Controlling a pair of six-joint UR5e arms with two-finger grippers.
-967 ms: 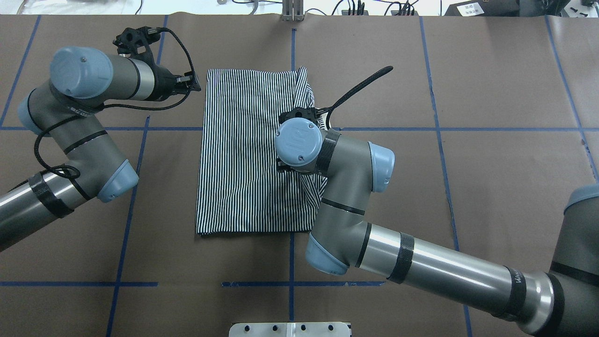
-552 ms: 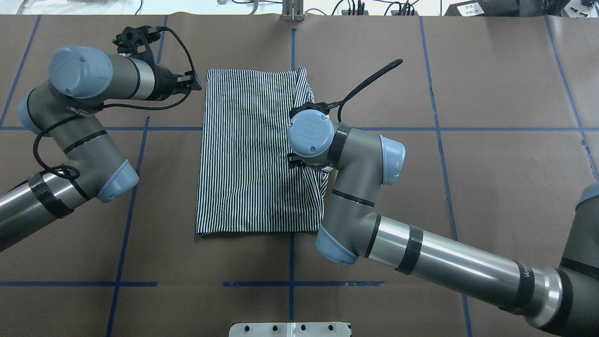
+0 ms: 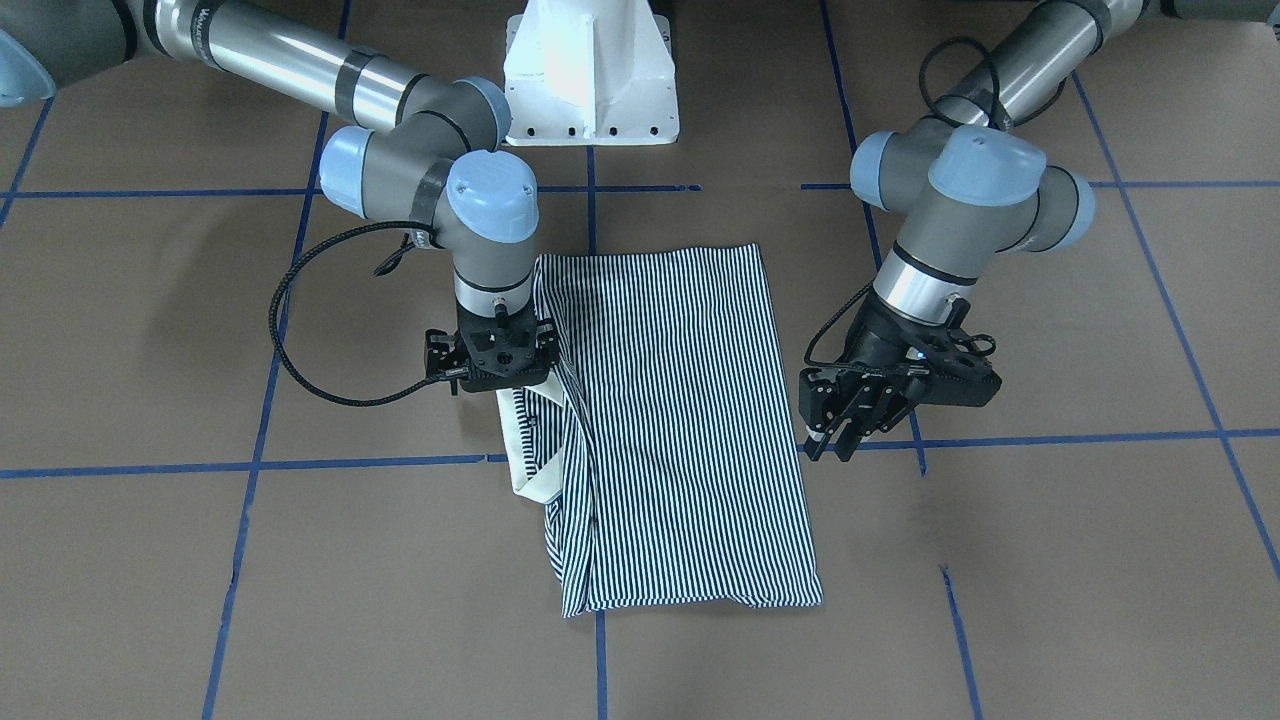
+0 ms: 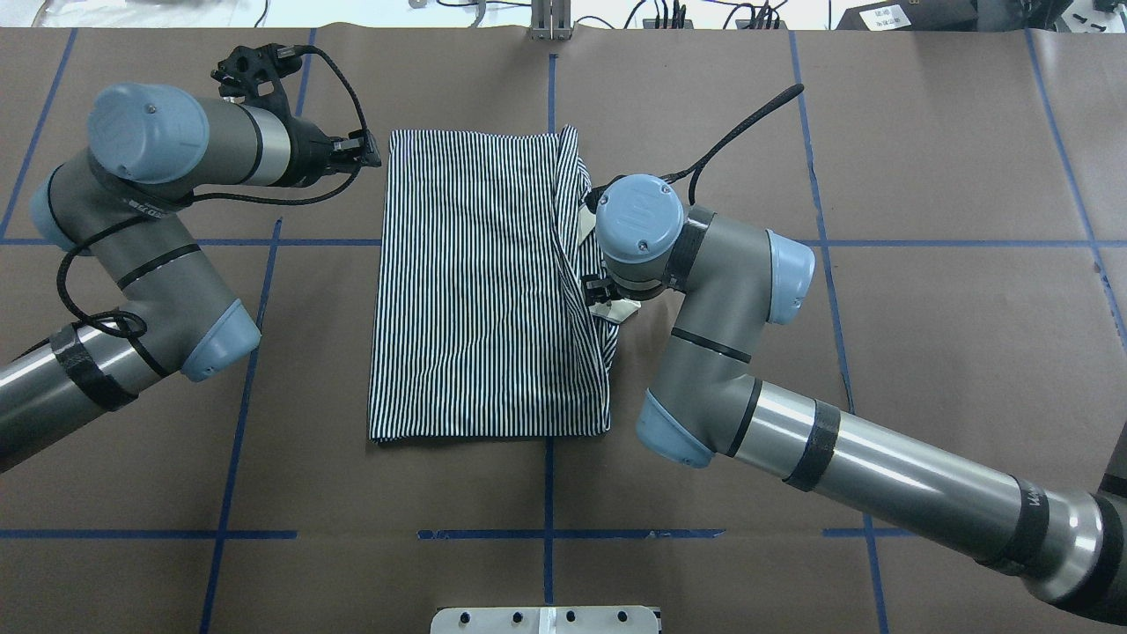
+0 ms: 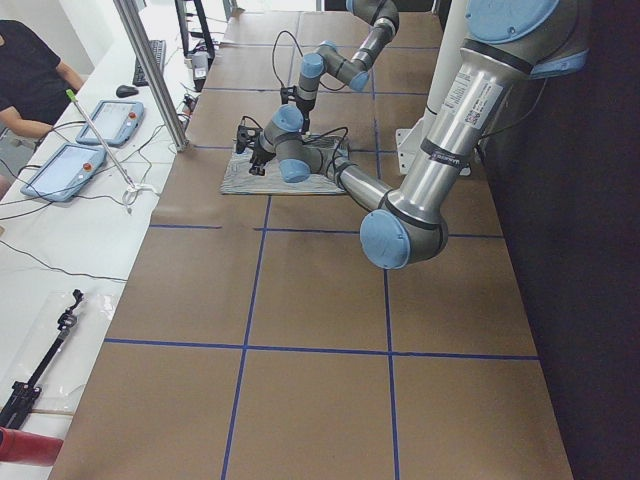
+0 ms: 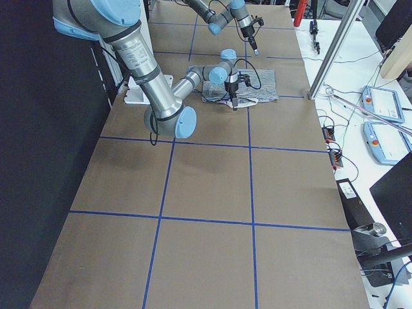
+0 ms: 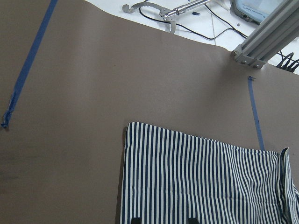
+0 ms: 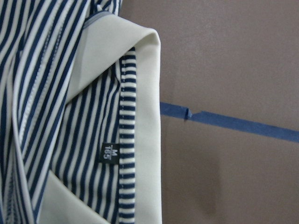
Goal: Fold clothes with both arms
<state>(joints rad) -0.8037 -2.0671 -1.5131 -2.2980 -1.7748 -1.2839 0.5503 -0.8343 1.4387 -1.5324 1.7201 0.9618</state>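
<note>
The striped polo shirt (image 4: pixel 467 282) lies folded into a tall rectangle on the brown table, also in the front view (image 3: pixel 680 420). Its cream collar (image 3: pixel 525 450) pokes out from under the edge on my right side. The right wrist view shows that collar (image 8: pixel 145 116) close up, with a small black size label (image 8: pixel 108 151). My right gripper (image 3: pixel 497 385) points down just over the collar edge; it looks open and holds nothing. My left gripper (image 3: pixel 835 435) is open and hovers beside the shirt's far left corner (image 4: pixel 396 141), apart from the cloth.
The white pedestal base (image 3: pixel 590 70) stands at my side of the table. Blue tape lines (image 4: pixel 246 370) cross the brown cover. An aluminium post (image 7: pixel 261 42) and cables lie beyond the far edge. An operator (image 5: pixel 30 80) sits there with tablets.
My right arm has moved to the right, from over the shirt's right part to its right edge, and the collar now shows beside it. The left arm has hardly moved.
</note>
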